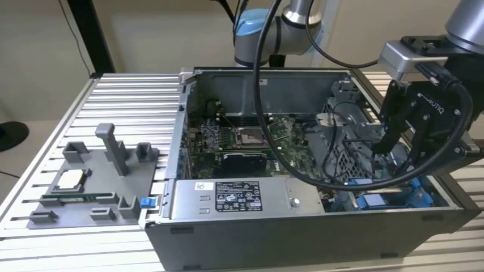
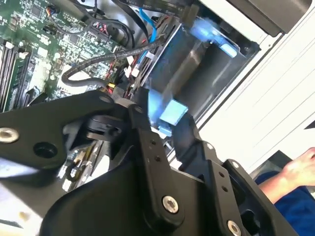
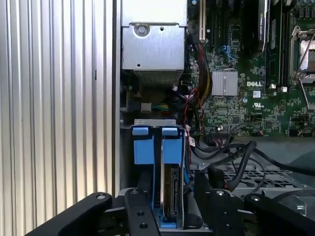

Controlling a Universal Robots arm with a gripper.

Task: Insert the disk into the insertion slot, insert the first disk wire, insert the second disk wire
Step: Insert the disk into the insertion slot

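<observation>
Black fingers [image 3: 203, 184], partly spread, clamp the flat silver-grey disk with its blue plastic carrier [image 3: 171, 196], standing on edge inside the blue-railed insertion slot [image 1: 374, 201] beside the green motherboard [image 3: 256, 98].

Black cables [image 3: 240, 158] crowd just beside insertion slot [image 3: 143, 150]; free room over ribbed table [image 3: 54, 98] outside case.
</observation>
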